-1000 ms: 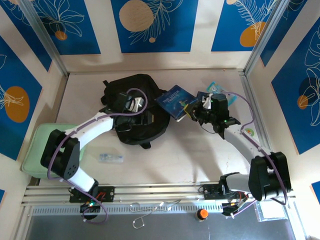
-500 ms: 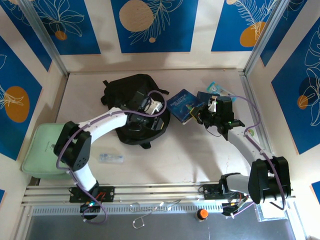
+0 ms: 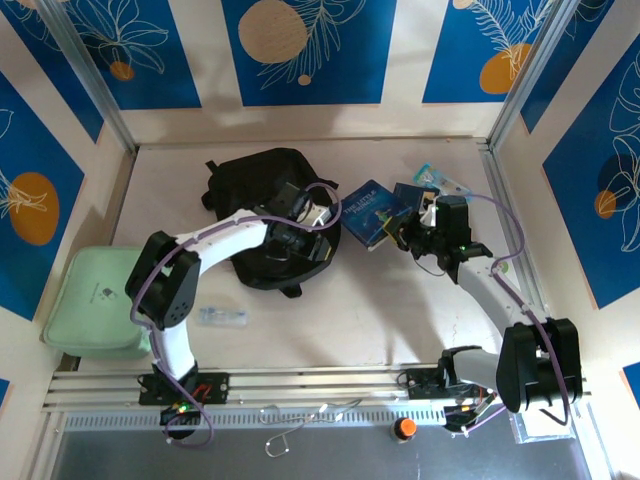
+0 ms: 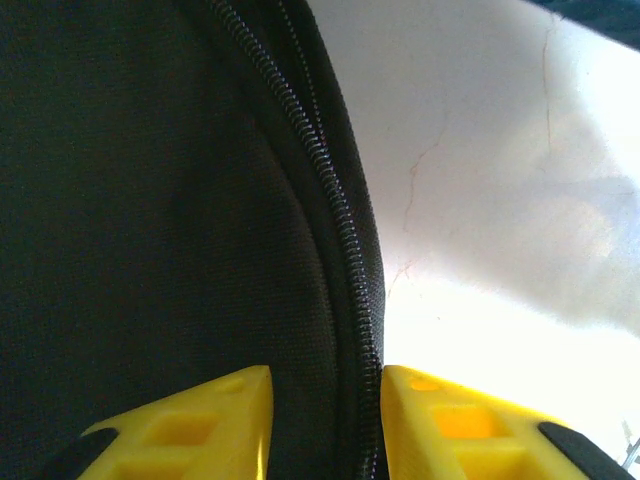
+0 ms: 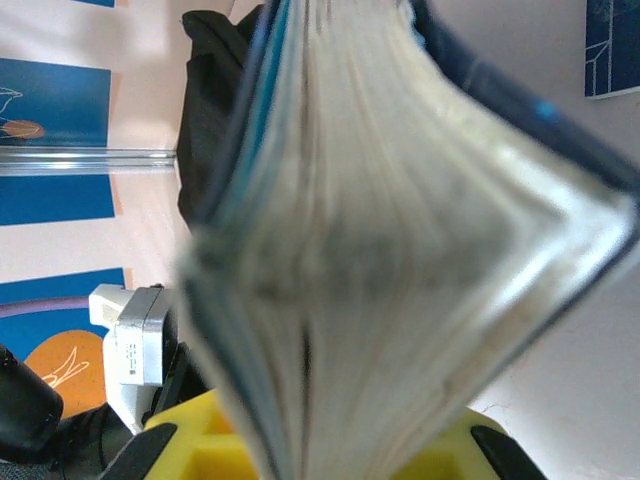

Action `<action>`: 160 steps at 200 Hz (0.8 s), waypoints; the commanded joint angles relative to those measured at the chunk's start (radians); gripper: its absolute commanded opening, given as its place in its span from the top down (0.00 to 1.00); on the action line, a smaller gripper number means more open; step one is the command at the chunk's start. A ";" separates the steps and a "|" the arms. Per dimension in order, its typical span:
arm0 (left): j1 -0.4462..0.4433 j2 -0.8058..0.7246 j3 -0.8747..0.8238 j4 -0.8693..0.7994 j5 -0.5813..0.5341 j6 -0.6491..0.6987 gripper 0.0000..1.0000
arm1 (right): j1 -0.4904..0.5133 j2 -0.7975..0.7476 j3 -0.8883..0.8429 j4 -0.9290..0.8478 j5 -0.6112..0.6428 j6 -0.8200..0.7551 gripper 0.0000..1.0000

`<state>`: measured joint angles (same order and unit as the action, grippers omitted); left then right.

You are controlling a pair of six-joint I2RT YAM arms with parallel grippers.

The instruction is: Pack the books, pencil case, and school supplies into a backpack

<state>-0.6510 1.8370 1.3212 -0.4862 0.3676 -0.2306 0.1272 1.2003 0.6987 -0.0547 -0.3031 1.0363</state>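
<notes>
Upper centre of the top view: backpack [image 3: 250, 178], black and soft, slumped on the table [image 3: 380, 310]. Nothing can be seen inside it, so packing looks barely begun.

- Book [image 3: 362, 210], with "The Little Prince" cover, sits just right of the pack. Its left corner is close beside the pack's right edge; cannot tell if they touch.
- Second book [image 3: 410, 192] lies further right, partly under the first. Not yet packed.
- Mint green case [image 3: 88, 300] is at lower left, well apart from the pack. A small clear item [image 3: 222, 316] lies on the table below the pack. Both are left to do.

Jaws:
- Left gripper [image 3: 312, 215] is at the pack's right rim. In the left wrist view its yellow fingers [image 4: 190, 430] are apart over the zipper [image 4: 335, 210] edge, with fabric filling the gap. Judged not a pinch, so not holding the mouth up.
- Right gripper [image 3: 393, 233] is clamped on the book's lower right corner. In the right wrist view the fanned page edges [image 5: 380, 230] rise straight out from between the fingers, with the pack dark beyond at upper left.

Step in hand, as judged: drawing the first book away from the pack.
</notes>
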 commanded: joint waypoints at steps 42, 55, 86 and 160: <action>-0.008 0.020 0.053 -0.054 0.008 0.000 0.90 | -0.026 -0.061 0.003 0.014 -0.039 -0.032 0.98; -0.007 0.001 0.060 -0.052 -0.015 0.008 0.93 | -0.036 -0.075 0.011 -0.006 -0.038 -0.047 0.98; -0.003 -0.068 0.090 -0.037 -0.101 0.008 1.00 | -0.063 -0.122 0.030 -0.072 -0.019 -0.081 0.98; 0.001 -0.086 0.209 0.088 -0.164 -0.082 1.00 | 0.007 -0.204 0.050 -0.255 -0.010 -0.061 0.98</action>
<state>-0.6502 1.7481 1.4670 -0.4709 0.2100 -0.2806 0.0971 1.0378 0.7132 -0.2787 -0.2840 0.9768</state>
